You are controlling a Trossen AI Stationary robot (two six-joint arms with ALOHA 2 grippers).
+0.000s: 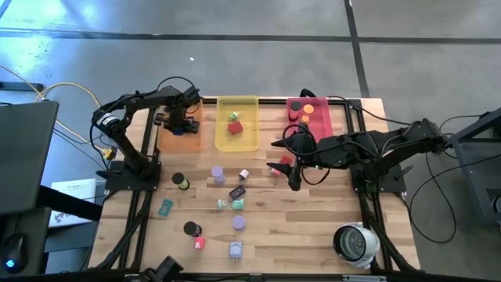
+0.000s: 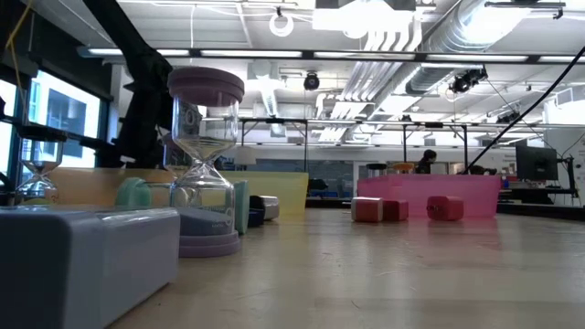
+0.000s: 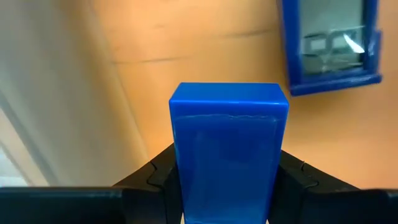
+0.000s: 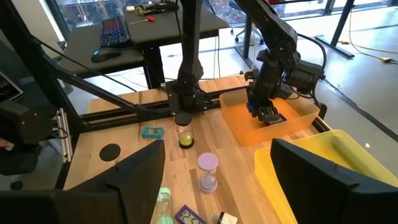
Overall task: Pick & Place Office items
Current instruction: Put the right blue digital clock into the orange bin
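My left gripper (image 1: 178,121) is over the orange tray (image 1: 166,139) at the table's far left, shut on a blue block (image 3: 229,143). A second blue-framed piece (image 3: 329,46) lies on the tray floor. My right gripper (image 1: 293,178) hovers open right of the table's middle, beside a red cube (image 1: 285,160), touching nothing; its fingers (image 4: 134,180) stand wide apart. Loose pieces stand on the wood: a purple hourglass (image 1: 218,174), a dark rectangle (image 1: 237,192), a black disc (image 1: 190,228), a lavender cube (image 1: 236,250) and a teal piece (image 1: 165,207). My left gripper pinches the blue block between its two fingers (image 3: 155,177), which lie on two opposite side faces (image 3: 180,168). The fingers come from above, pointing down into the orange tray. Whether the block's lower end touches the tray floor I cannot tell.
A yellow tray (image 1: 249,102) with a red and a green piece stands far centre. A pink tray (image 1: 313,124) with orange and red discs stands far right. A large white-grey round device (image 1: 354,243) sits at the near right corner. Bare wood lies near right of centre.
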